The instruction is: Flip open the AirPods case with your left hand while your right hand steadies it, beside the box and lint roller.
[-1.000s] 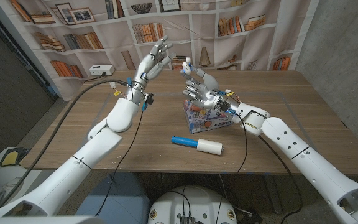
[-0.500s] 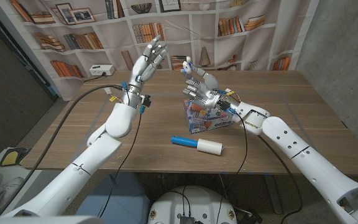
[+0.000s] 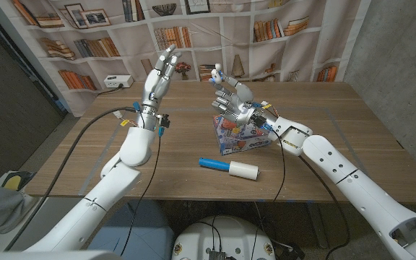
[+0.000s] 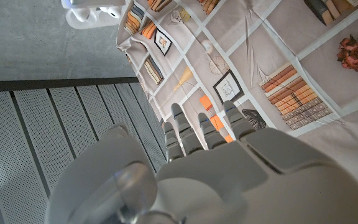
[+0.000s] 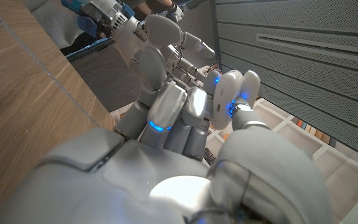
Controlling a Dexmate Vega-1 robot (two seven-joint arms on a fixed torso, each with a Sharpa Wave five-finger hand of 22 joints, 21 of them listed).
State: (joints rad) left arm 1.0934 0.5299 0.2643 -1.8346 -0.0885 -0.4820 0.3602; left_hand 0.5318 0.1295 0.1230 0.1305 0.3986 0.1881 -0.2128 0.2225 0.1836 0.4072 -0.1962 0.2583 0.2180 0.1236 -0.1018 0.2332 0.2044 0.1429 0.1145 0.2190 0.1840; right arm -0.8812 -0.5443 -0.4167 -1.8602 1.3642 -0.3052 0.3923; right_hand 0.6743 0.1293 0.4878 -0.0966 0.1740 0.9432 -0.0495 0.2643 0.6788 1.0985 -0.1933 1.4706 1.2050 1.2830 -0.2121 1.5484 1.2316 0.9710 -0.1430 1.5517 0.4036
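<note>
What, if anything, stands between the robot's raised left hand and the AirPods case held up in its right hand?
Nothing visible does. The left hand is raised with its fingers apart, empty, off to the side of the right hand, which holds the small white AirPods case up above the box. Only open air lies between them; the lint roller lies lower, on the table.

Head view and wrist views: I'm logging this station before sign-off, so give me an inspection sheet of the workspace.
Surface: brown wooden table, bare wood around the items.
Job's things: colourful printed cardboard box mid-table; white lint roller with blue handle lying in front of it; AirPods case cannot be made out.
Clutter: nothing seen.
Hands: left hand raised above the table, fingers apart, empty; right hand above the box, contents unclear.
Cables: black cables run along both arms.
Surroundings: printed bookshelf backdrop; grey wall at right.
</note>
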